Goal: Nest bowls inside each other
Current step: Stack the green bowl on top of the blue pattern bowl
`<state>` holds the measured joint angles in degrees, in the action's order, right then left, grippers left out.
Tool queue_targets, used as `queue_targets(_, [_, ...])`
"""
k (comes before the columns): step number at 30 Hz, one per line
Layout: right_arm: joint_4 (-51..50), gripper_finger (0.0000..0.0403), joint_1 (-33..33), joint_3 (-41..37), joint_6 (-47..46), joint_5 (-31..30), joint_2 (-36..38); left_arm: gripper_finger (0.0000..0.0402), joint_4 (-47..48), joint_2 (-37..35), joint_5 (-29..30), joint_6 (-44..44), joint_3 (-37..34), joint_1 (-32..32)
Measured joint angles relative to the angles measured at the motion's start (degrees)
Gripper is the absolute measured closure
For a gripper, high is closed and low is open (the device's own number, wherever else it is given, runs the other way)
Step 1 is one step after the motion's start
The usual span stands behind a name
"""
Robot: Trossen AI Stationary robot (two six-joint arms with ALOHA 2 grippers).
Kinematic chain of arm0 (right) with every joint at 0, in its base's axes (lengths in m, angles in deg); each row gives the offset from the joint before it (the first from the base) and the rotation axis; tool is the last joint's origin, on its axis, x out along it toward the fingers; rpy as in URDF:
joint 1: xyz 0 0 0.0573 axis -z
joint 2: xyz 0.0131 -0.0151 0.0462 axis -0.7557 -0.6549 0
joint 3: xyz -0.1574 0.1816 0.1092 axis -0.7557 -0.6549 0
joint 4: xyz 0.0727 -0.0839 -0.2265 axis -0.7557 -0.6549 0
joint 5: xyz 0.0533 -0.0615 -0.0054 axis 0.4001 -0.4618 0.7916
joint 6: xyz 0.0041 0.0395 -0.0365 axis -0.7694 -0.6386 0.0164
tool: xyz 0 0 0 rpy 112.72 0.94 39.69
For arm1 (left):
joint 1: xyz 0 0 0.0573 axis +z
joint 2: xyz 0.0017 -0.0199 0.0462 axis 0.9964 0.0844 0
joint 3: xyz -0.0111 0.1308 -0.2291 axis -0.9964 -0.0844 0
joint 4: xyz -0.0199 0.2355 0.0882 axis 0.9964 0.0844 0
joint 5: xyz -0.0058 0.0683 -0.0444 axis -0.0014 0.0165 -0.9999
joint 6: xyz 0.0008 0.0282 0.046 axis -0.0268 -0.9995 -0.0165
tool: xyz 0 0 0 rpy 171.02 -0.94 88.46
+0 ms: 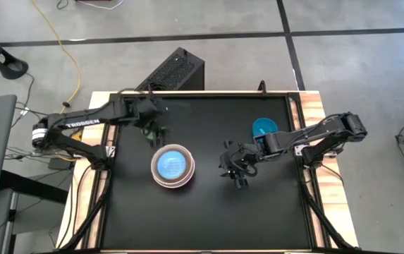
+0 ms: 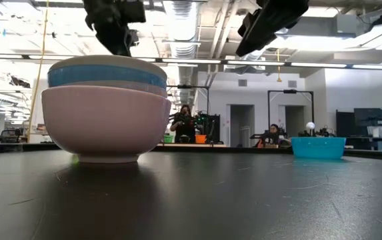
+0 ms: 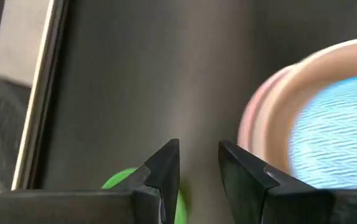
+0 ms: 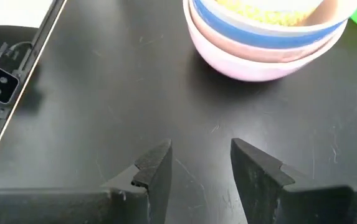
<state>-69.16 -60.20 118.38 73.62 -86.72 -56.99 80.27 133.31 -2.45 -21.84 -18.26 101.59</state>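
sitting near the middle of the black table (image 1: pixel 209 219) was the stack of bowls (image 1: pixel 172 166): a pink bowl (image 2: pixel 104 123) at the bottom, a blue one (image 2: pixel 107 75) nested in it, and a cream rim on top. the left gripper (image 1: pixel 152 130) hung just beyond the stack, fingers parted with nothing between them, a green bowl (image 3: pixel 119 180) partly hidden under it, probably resting on the table. the right gripper (image 1: pixel 233 169) hovered beside the stack, open and empty. 1 teal bowl (image 1: pixel 264 128) sat well apart from the stack.
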Motion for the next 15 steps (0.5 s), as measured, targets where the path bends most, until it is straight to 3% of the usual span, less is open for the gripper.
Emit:
queue_targets(5, [-1.3,0.0225,0.4,0.0,-0.3,-0.2,0.0,0.0301,2.5,2.6,-0.7,-2.7,0.0,14.4])
queue_targets(9, [-2.5,0.0225,0.1,0.0,-2.1,-0.4,0.0,0.0301,5.5,5.6,-4.9,-3.1,-0.1,25.7])
queue_targets(15, [-3.4,0.0225,-0.1,0.0,-2.4,-0.4,0.0,0.0301,7.5,13.2,-8.6,-4.0,-0.1,34.1])
